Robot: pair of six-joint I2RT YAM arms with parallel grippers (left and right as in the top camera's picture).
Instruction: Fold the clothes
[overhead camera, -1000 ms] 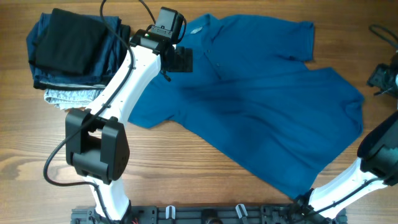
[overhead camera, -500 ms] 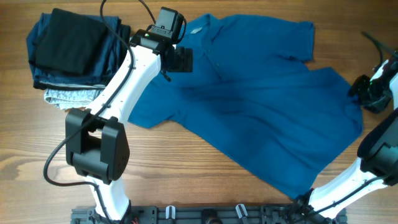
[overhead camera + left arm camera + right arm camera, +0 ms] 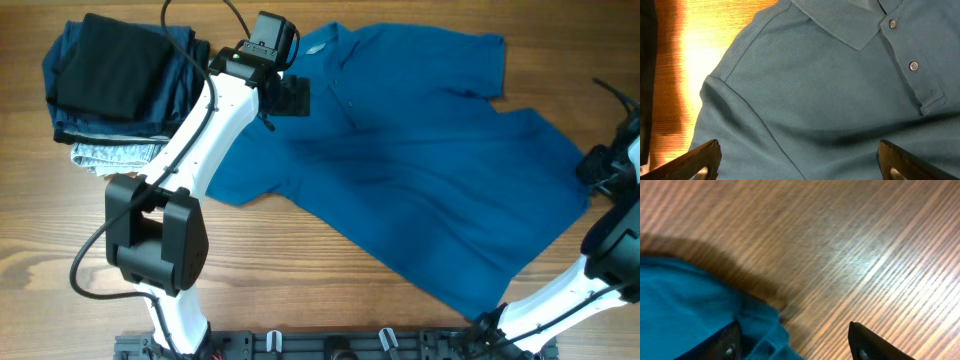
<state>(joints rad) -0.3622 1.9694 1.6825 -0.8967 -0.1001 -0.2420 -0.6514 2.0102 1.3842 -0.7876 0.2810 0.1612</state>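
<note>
Blue knit cloth fills about a third of the overhead view. Your medium-blue short-sleeved shirt point(image 3: 420, 170) lies spread open on the brown wood-grain table point(image 3: 300, 270), with its collar at the top of the picture and its hem down the right side. The left gripper point(image 3: 290, 97) on its white arm hangs over the shirt's shoulder, just beside the collar. At the table's far left corner you have a stack of folded garments point(image 3: 105, 150), with a black folded piece point(image 3: 110, 65) on top and a light grey speckled one at the bottom. The right gripper point(image 3: 603, 165) sits at the picture's right edge, just beside the shirt's hem corner.

From the left wrist you see the left gripper point(image 3: 800, 162) with its jaws spread wide and holding nothing. Below it lie the shirt point(image 3: 805, 100), the flat collar point(image 3: 840, 25) and two small round buttons point(image 3: 893, 23) on the placket.

From the right wrist you see the right gripper point(image 3: 795, 342) with its jaws apart and pinching nothing. One finger point(image 3: 727, 342) is at the rumpled edge of the shirt point(image 3: 685, 300), and the other is over bare table point(image 3: 840, 240).
</note>
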